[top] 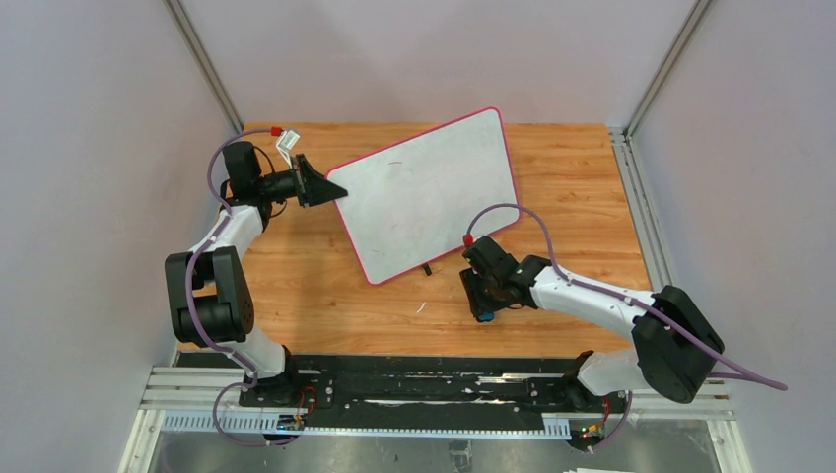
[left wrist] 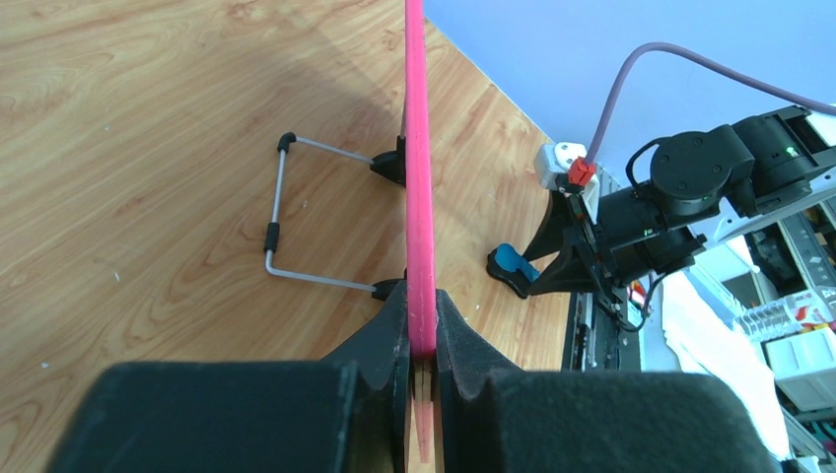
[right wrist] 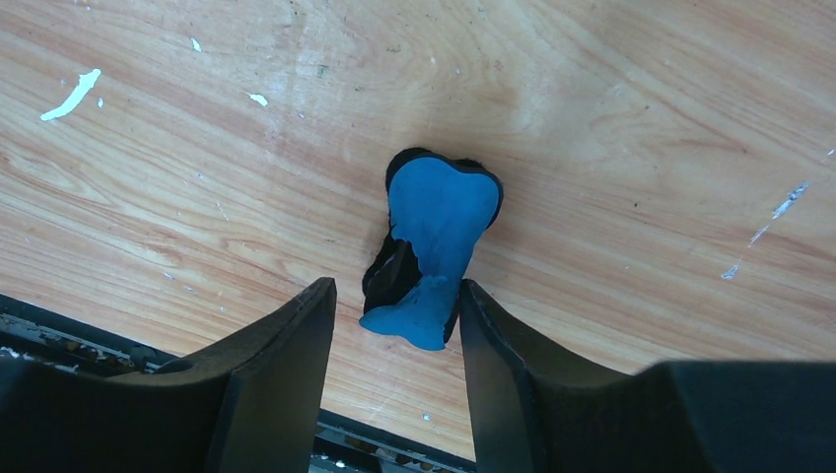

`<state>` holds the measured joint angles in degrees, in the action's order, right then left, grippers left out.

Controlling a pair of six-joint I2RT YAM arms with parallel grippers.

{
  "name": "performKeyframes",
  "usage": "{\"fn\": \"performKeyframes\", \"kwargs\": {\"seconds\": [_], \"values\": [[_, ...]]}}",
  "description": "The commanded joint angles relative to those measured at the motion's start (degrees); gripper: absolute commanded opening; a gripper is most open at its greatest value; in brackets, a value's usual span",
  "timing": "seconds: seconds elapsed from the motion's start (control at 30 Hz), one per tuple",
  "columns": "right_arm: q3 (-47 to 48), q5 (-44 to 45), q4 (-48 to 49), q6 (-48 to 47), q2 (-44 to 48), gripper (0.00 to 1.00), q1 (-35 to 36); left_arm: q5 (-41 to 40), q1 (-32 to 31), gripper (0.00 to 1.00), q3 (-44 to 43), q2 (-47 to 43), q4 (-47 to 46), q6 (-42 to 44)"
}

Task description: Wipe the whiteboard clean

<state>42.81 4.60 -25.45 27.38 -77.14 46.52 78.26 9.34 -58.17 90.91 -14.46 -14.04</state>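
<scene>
Left gripper (left wrist: 423, 367) is clamped on the rim of the whiteboard (top: 424, 192), both fingers (left wrist: 383, 340) pressed against the pink-red edge, which runs straight out ahead of the wrist camera. From the top view the board stands tilted on the table (top: 572, 177), its white face up and toward the camera, the grabbed corner at its left end. On one side of the board ahead of the left gripper a wire stand (left wrist: 286, 225) folds out from two black feet (left wrist: 389, 166) onto the wood. Right gripper (right wrist: 394, 325) is parted, hovering low over the blue eraser (right wrist: 439, 246). The eraser's near end sits between the fingertips (right wrist: 301, 345), a gap visible only on the left side, so no grip. Eraser lies flat on the table, blue top over a black pad. Right gripper and eraser sit near the board's lower edge, apart from it. A few white flecks (right wrist: 71, 95) on the wood to the left of the right gripper.
</scene>
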Motion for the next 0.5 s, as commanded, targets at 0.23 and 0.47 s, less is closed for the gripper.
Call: {"fn": "performKeyframes", "kwargs": {"seconds": [0.23, 0.47], "values": [[1.75, 16.75, -7.03, 0.61, 8.36, 0.50, 2.43, -0.12, -0.06, 0.02, -1.59, -0.41, -2.15, 1.56], [0.93, 18.57, -6.02, -8.56, 19.98, 0.52, 2.43, -0.52, -0.02, 0.02, -1.33, -0.15, -2.15, 1.82]]}}
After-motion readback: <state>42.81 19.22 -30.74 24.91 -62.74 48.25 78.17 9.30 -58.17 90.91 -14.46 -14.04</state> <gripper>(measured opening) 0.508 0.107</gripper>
